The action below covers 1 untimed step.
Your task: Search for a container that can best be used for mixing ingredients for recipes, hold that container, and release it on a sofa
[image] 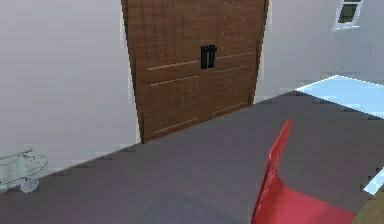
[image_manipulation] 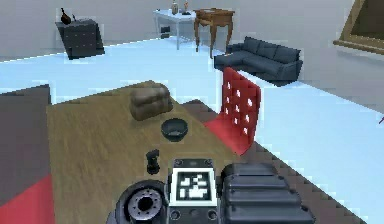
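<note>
- Wooden table (image_manipulation: 90, 130) runs along my arm side; dark bowl (image_manipulation: 177, 128) sits on it near the red chair (image_manipulation: 240, 105), and that's my pick for mixing.
- My gripper (image_manipulation: 143, 205) is low at the table's near end, placed for a reach, I'd guess. Spread or pressed together: can't tell, nor whether it holds anything.
- Count: one bowl, one brown loaf (image_manipulation: 150, 100), one sofa (image_manipulation: 265, 58), well apart.

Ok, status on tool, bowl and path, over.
Tool at table's near edge, load cannot be told. Dark bowl sits on wooden table, near a brown lump. Sofa across the room; red chair at the table's side toward it.
</note>
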Tool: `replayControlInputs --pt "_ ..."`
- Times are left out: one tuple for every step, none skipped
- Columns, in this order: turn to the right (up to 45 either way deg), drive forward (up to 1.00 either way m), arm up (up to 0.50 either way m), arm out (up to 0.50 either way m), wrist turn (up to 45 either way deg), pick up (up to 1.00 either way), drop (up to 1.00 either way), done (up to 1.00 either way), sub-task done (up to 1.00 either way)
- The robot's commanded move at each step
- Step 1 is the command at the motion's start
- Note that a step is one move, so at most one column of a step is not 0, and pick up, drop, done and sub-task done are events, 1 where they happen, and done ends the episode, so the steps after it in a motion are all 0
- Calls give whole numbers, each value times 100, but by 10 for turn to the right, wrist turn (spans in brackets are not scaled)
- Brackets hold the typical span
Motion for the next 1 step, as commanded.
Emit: replayControlInputs --pt "0 0 0 44 0 0 0 0 0"
